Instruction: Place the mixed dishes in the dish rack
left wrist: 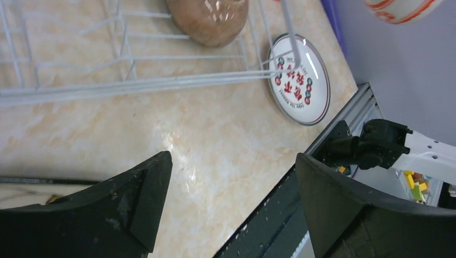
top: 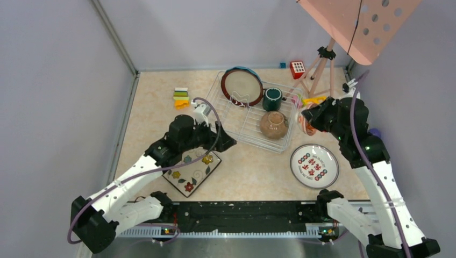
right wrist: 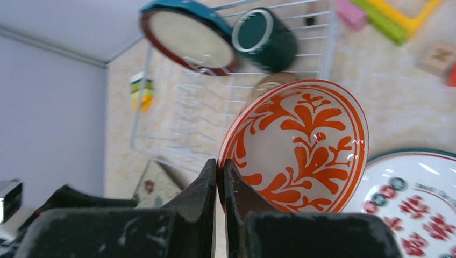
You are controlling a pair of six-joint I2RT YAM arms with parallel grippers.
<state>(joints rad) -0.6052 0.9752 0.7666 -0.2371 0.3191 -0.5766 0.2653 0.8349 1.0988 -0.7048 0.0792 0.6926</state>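
The white wire dish rack holds the brown-rimmed cream plate upright with a blue plate behind it, the teal mug and the tan bowl. My right gripper is shut on the rim of the red-white bowl and holds it in the air beside the rack's right edge. My left gripper is open and empty above the table, by the rack's near left corner. The square floral plate lies under the left arm. The white red-marked plate lies flat at the right.
The pink perforated stand on its tripod stands at the back right. Small toy blocks lie left of the rack and others behind it. Grey walls close in the table on three sides.
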